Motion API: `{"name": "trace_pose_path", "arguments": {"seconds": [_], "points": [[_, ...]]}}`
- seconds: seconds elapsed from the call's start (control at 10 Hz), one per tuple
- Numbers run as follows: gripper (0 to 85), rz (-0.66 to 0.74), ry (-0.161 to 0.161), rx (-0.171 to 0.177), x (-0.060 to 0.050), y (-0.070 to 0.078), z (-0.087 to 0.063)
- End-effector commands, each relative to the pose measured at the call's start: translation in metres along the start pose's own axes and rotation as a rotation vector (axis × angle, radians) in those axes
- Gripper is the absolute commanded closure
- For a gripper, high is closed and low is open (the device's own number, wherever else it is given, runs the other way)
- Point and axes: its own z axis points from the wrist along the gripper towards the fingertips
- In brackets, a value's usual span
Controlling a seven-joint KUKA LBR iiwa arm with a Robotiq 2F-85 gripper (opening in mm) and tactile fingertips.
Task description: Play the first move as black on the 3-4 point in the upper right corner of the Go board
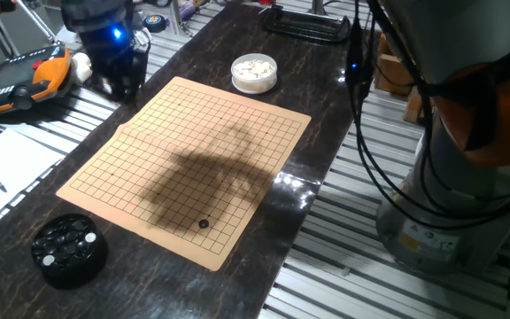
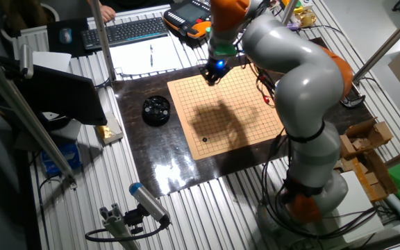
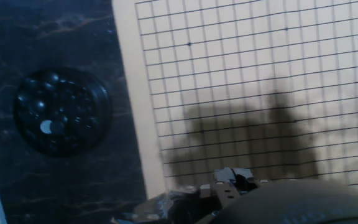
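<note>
Black stone (image 1: 204, 223) on the Go board (image 1: 193, 133), near one corner

It sits alone on a grid crossing close to the board edge, inside the arm's shadow. The gripper (image 2: 214, 71) hangs above the opposite end, well apart; I cannot tell how its jaws stand. A black bowl (image 1: 69, 250) of dark stones and a white bowl (image 1: 254, 73) stand on the table (image 1: 317, 106)

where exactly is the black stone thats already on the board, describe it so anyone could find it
Start at the tan Go board on the dark marble table. Go to the board corner farthest from the white-stone bowl, inside the arm's shadow. The black stone sits there on a crossing near the edge, the only stone on the grid.
</note>
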Motion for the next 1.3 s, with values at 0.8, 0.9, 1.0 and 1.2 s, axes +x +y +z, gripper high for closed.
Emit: {"name": "trace_pose_path", "arguments": {"seconds": [0.8, 0.9, 1.0, 1.2], "points": [[84.3, -0.156, 0.042, -0.032, 0.007, 0.052, 0.005], [84.3, -0.143, 0.044, -0.038, 0.007, 0.052, 0.005], [84.3, -0.133, 0.043, -0.023, 0.007, 0.052, 0.005], [84.3, -0.075, 0.017, -0.049, 0.003, 0.075, 0.015]]}}
